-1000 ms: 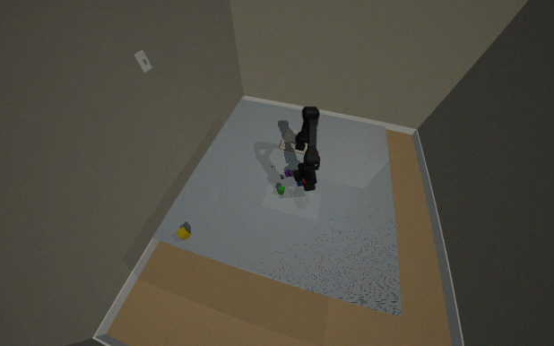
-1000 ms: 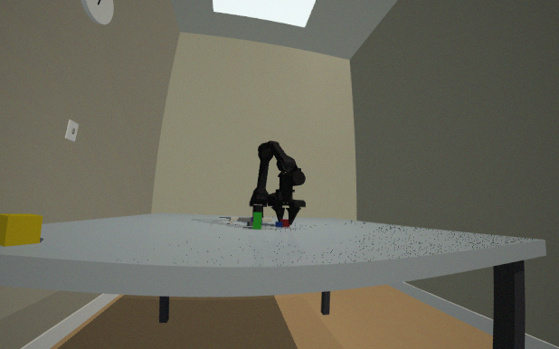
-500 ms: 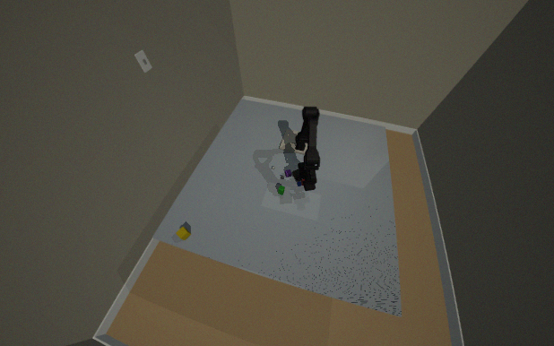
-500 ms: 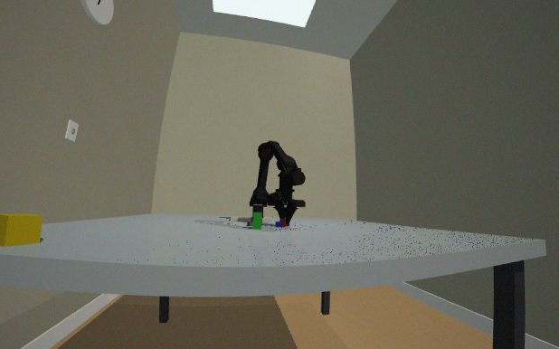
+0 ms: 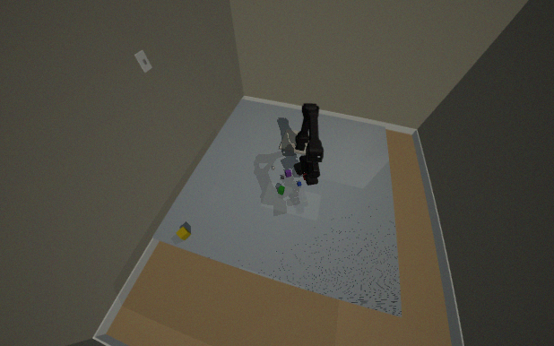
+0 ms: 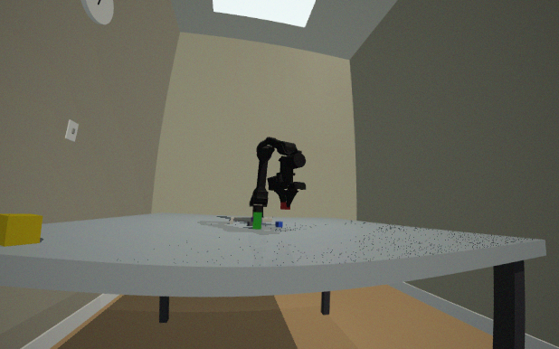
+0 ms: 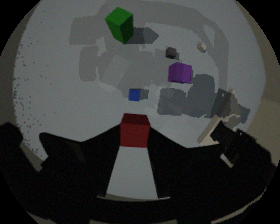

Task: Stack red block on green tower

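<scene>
I had the gripper (image 6: 285,204) clamped part-closed on the red block (image 7: 134,129), which hung above the table (image 6: 376,253), off to one side of the green tower (image 6: 257,220). The block looked small, rigid and light; I judged its flat opposite sides the right hold, and the narrow tower easy to topple.

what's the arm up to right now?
The arm's end effector is shut on the red block and holds it in the air above the grey table. The green tower stands upright on the table, off to one side of the block and lower, so the block is not over it yet. A small blue block and a purple block sit near the tower, and a yellow block sits far off near the table's edge.
</scene>
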{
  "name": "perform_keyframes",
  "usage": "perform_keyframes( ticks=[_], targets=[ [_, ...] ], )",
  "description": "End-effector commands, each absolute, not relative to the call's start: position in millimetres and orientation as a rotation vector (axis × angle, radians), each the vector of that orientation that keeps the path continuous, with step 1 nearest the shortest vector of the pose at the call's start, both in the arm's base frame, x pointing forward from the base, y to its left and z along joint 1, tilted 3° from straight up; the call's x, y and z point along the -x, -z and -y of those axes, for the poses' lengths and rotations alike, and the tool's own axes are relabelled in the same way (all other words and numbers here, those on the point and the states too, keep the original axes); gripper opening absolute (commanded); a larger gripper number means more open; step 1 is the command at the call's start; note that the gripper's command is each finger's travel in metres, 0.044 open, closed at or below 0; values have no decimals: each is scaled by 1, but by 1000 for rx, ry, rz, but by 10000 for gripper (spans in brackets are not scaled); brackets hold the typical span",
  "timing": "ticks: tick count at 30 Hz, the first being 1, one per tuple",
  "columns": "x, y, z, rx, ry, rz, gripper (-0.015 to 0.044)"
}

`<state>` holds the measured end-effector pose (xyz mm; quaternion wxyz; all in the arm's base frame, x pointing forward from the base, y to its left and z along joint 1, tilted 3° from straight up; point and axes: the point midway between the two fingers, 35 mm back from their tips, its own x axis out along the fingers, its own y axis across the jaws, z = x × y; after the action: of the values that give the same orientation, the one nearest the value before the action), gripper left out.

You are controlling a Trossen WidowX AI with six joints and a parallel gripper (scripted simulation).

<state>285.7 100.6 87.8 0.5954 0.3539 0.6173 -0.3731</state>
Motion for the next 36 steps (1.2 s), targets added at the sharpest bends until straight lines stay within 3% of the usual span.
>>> perform_keyframes(
  ticks=[1, 16, 36],
  targets=[
    [-288, -107, -101, -831, 865, -1420, 0],
    [-291, -134, -99, -831, 865, -1420, 0],
    [-372, -137, -21, -828, 865, -1411, 0]
  ],
)
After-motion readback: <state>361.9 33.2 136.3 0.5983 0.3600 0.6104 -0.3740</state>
